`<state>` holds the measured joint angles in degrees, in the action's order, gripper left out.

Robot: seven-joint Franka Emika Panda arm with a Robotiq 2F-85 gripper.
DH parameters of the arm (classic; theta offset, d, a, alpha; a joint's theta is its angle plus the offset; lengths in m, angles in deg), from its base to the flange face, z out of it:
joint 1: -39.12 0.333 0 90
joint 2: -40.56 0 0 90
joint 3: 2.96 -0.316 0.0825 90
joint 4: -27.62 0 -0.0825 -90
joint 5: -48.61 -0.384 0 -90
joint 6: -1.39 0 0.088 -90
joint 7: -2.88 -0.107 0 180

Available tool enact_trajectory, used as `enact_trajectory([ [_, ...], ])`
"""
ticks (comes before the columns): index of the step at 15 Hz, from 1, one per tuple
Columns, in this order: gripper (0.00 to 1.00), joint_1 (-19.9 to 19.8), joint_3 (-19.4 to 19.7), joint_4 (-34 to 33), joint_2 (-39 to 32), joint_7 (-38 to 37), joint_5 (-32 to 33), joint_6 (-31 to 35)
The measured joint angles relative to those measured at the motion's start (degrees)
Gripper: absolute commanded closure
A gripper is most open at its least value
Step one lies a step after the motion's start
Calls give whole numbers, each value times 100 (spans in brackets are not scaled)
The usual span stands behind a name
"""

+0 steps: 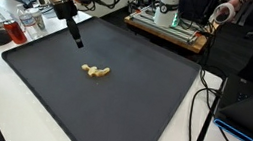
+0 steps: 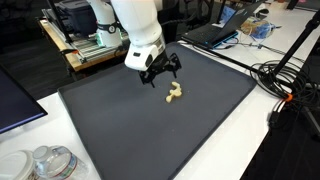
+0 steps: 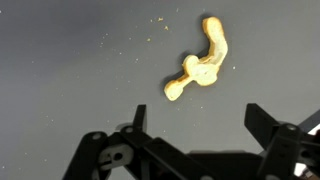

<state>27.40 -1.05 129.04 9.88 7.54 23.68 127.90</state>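
Note:
A small yellow-tan curved object, like a peanut-shaped snack or toy piece [image 1: 95,71], lies on the dark grey mat [image 1: 130,112]. It also shows in the other exterior view [image 2: 174,93] and in the wrist view [image 3: 200,62]. My gripper [image 1: 76,41] hangs above the mat, a little off to one side of the object, also seen in an exterior view [image 2: 164,72]. In the wrist view its two black fingers [image 3: 195,118] stand wide apart with nothing between them. The object lies just beyond the fingertips, not touched.
Wooden table with equipment [image 1: 169,21] stands behind the mat. A red item and clutter [image 1: 6,30] sit on the white surface beside it. Cables [image 2: 285,85] lie by the mat edge; a laptop [image 2: 215,30] and containers [image 2: 45,162] stand nearby.

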Motion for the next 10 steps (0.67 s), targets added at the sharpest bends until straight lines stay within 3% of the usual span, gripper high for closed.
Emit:
enact_trajectory([
  [10,0,65,63,-1325,-582,-17,1015,-636],
])
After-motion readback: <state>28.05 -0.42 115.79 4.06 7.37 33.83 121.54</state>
